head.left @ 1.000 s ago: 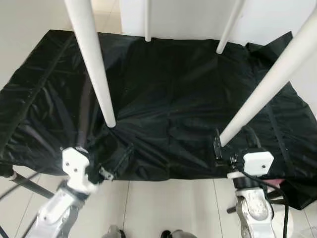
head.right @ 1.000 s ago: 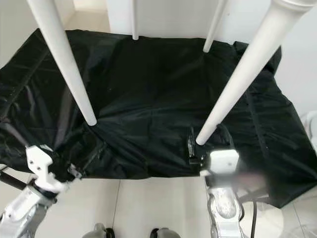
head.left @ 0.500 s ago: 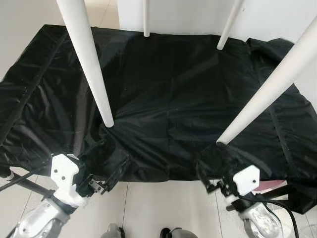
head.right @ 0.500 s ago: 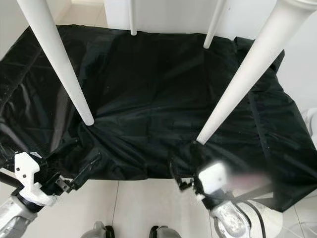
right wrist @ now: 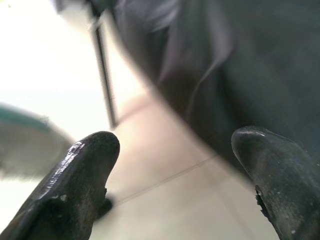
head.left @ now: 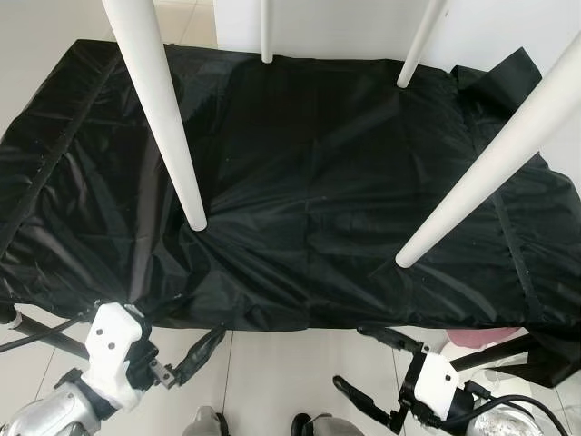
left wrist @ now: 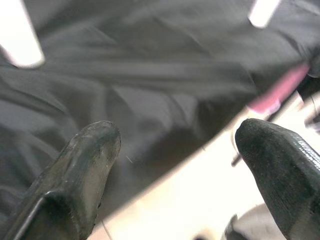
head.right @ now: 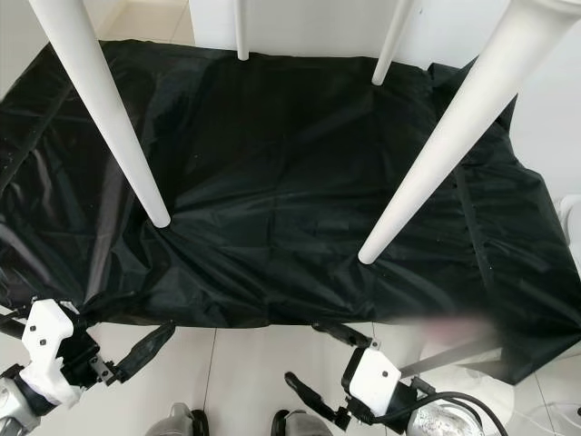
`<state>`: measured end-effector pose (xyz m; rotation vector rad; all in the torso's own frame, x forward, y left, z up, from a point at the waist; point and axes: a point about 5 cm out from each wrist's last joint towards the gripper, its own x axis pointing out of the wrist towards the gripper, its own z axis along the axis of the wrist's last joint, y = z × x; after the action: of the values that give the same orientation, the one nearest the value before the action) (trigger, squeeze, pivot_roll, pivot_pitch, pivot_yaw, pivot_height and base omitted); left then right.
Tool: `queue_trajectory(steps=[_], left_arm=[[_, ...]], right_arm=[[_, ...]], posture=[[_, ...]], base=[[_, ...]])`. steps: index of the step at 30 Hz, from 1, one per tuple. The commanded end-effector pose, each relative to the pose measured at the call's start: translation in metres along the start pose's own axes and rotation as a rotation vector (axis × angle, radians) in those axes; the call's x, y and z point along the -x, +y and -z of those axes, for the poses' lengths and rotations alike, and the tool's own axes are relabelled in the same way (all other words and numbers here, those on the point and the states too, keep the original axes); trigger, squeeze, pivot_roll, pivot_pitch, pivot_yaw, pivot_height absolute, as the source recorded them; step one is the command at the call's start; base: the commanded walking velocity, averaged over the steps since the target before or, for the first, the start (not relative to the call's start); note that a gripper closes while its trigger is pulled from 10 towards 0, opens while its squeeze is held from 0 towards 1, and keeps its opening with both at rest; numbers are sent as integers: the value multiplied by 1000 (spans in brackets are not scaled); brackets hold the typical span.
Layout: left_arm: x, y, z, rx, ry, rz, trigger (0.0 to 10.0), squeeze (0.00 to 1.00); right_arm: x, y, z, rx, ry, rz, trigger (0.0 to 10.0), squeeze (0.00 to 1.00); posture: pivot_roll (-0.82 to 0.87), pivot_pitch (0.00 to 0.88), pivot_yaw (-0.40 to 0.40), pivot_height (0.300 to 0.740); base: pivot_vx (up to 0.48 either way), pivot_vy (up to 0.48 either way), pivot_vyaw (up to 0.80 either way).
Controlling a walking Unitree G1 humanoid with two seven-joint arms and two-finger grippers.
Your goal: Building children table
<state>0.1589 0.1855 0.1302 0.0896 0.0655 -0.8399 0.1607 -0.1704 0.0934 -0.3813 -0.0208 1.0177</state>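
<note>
The white children's table stands over a black cloth [head.left: 309, 163]. Its near left leg [head.left: 168, 118] and near right leg [head.left: 490, 173] rest their tips on the cloth. Two far legs [head.left: 266, 32] [head.left: 419, 45] stand at the cloth's back edge. My left gripper [head.left: 186, 359] hangs open over the floor just in front of the cloth's front edge, below the near left leg. My right gripper [head.left: 368, 366] is open too, in front of the edge below the near right leg. Both wrist views show spread fingertips [left wrist: 85, 165] [right wrist: 270, 170] with nothing between them.
The cloth drapes over a raised surface on dark metal struts [head.left: 45, 331]. A pink object [head.left: 472, 338] sits under the cloth's front right corner. White floor tiles [head.left: 290, 372] lie in front, with my feet [head.left: 209, 425] at the bottom. A white wall stands behind.
Both grippers drew back from the cloth near the front leg tips toward me and now hang lower over the floor. The bunched front edge of the cloth has settled flatter.
</note>
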Motion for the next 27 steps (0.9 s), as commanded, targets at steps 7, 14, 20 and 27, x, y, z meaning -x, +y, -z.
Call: queue_trajectory(steps=[7, 14, 20, 27], left_arm=[[35, -22, 67, 57, 262, 511, 10000, 0], [35, -17, 73, 97, 319, 397, 10000, 0], [12, -17, 84, 213, 371, 254, 10000, 0], [-15, -1, 146, 288, 507, -9, 10000, 0]], right_arm=[[15, 14, 54, -134, 217, -74, 10000, 0], [14, 17, 85, -211, 309, 11, 10000, 0], [9, 19, 118, -364, 410, 165, 10000, 0], [6, 25, 158, -694, 597, 454, 10000, 0]], posture=[[40, 189, -46, 740], [42, 183, -54, 740], [45, 177, -55, 740], [41, 160, -41, 740]], base=[[0, 0, 0], [0, 0, 0], [0, 0, 0], [0, 0, 0]])
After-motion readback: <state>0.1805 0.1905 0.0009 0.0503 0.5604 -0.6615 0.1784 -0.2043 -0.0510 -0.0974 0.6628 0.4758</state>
